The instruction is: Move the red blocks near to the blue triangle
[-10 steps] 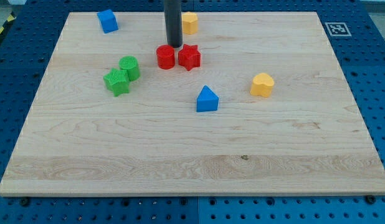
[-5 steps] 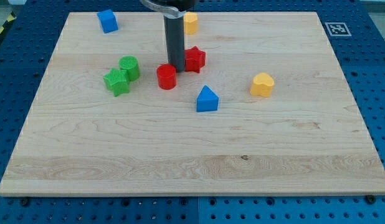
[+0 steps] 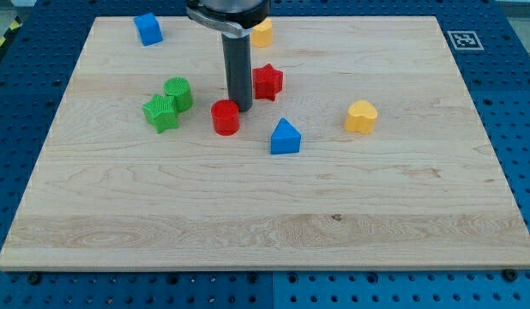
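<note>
The blue triangle (image 3: 285,137) lies near the board's middle. A red cylinder (image 3: 225,118) sits to its left, about a block's width away. A red star (image 3: 267,81) lies above the triangle, toward the view's top. My tip (image 3: 240,106) stands between the two red blocks, touching the cylinder's upper right edge and just left of the star. The rod rises straight up out of the view's top.
A green cylinder (image 3: 178,93) and a green star (image 3: 161,112) sit together left of the red cylinder. A blue block (image 3: 147,28) is at the top left. A yellow block (image 3: 261,33) is behind the rod, a yellow heart (image 3: 361,117) at the right.
My tip moved down the view between the red blocks, pushing the red cylinder down toward the blue triangle's left; the red star shifted slightly right.
</note>
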Robot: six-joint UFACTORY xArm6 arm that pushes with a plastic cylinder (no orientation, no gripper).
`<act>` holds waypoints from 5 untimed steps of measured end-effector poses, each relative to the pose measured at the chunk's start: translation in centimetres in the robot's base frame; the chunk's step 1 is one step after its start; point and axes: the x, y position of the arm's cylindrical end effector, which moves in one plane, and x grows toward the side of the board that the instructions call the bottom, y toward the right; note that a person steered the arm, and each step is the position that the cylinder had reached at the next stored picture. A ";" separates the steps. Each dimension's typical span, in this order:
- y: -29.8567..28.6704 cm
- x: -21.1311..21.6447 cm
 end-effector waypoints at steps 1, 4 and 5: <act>-0.5 -1.3; -0.3 2.5; 1.6 3.0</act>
